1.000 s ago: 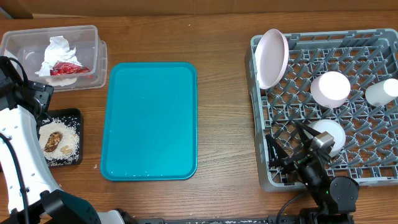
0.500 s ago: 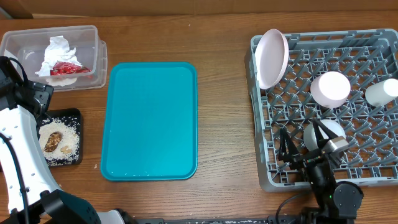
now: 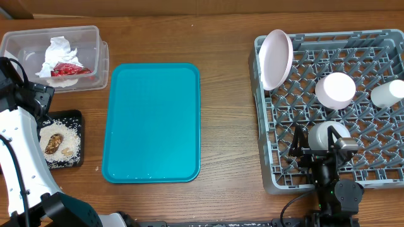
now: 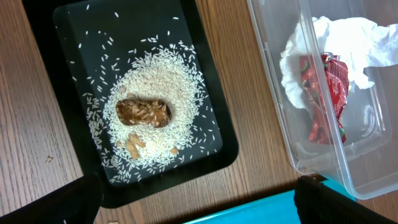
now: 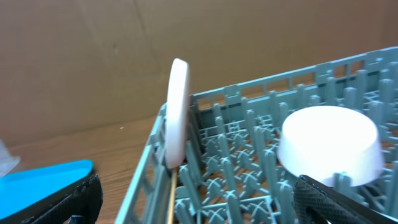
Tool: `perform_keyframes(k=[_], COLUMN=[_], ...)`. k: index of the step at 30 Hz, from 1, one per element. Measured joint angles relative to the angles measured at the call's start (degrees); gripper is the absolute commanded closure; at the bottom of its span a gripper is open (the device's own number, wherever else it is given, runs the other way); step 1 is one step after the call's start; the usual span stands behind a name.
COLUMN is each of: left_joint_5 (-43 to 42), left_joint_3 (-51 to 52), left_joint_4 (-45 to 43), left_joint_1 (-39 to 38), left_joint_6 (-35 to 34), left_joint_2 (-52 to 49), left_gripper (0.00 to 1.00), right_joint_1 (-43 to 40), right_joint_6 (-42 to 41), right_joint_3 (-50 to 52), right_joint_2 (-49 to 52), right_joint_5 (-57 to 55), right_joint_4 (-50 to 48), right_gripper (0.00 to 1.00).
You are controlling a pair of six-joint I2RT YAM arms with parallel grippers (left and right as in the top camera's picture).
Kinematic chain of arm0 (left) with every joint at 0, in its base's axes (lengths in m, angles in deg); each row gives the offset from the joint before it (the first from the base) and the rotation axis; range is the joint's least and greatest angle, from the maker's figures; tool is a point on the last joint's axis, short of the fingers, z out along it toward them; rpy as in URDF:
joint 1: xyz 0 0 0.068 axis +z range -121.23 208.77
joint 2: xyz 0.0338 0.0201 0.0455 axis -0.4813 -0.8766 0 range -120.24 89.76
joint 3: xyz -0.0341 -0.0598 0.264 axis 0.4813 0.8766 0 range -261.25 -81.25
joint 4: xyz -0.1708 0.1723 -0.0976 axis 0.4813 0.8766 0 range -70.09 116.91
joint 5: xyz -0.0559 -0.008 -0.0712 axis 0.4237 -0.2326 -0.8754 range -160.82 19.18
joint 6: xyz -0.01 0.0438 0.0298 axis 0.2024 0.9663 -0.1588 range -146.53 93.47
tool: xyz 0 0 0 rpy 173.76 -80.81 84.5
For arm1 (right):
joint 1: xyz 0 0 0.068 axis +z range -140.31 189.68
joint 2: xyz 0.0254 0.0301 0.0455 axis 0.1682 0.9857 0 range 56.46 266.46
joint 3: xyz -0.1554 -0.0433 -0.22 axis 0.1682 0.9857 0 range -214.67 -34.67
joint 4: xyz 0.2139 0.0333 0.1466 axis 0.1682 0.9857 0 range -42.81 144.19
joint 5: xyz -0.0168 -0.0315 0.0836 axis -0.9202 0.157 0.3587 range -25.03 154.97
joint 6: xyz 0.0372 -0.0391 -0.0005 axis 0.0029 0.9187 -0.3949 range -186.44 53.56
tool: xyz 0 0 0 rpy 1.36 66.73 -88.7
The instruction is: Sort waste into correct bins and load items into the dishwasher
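The grey dish rack (image 3: 268, 113) stands at the right and holds an upright pinkish-white plate (image 3: 276, 60), a smaller round pinkish-white dish (image 3: 335, 89), a white cup (image 3: 388, 93) and an upturned pale bowl (image 3: 327, 133). My right gripper (image 3: 319, 150) is open and empty over the rack's front edge, just in front of the bowl. In the right wrist view the gripper (image 5: 199, 208) faces the plate (image 5: 177, 112) and the bowl (image 5: 329, 143). My left gripper (image 4: 199, 208) is open and empty above the black tray (image 4: 205, 68) of rice (image 4: 161, 81) and brown lumps (image 4: 143, 112). The clear tub (image 4: 280, 106) holds the napkin (image 4: 348, 37) and red wrapper (image 4: 323, 93).
The large teal serving tray (image 3: 151, 123) lies in the middle of the wooden table, between the bins and the rack. The clear tub (image 3: 101, 63) sits at the back left, with the black tray (image 3: 76, 116) in front of it. My white left arm (image 3: 19, 151) runs along the left edge.
My right gripper has shifted a little to the right and swung straighter over the rack's front, staying open. The dishes in the rack and the left arm have not moved.
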Motion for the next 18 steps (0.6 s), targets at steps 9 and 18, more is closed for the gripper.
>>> perform_keyframes(k=[9,18], left_joint_5=[0.0,0.0], left_joint_3=[0.0,0.0], left_joint_4=[0.0,0.0], left_joint_1=[0.0,0.0], left_joint_6=[0.0,0.0], left_joint_2=[0.0,0.0], left_gripper=[0.0,0.0], right_joint_1=[0.0,0.0], right_joint_6=[0.0,0.0], right_joint_3=[0.0,0.0], right_joint_2=[0.0,0.0], right_joint_5=[-1.9,-2.2], right_joint_4=[0.0,0.0], right_gripper=[0.0,0.0])
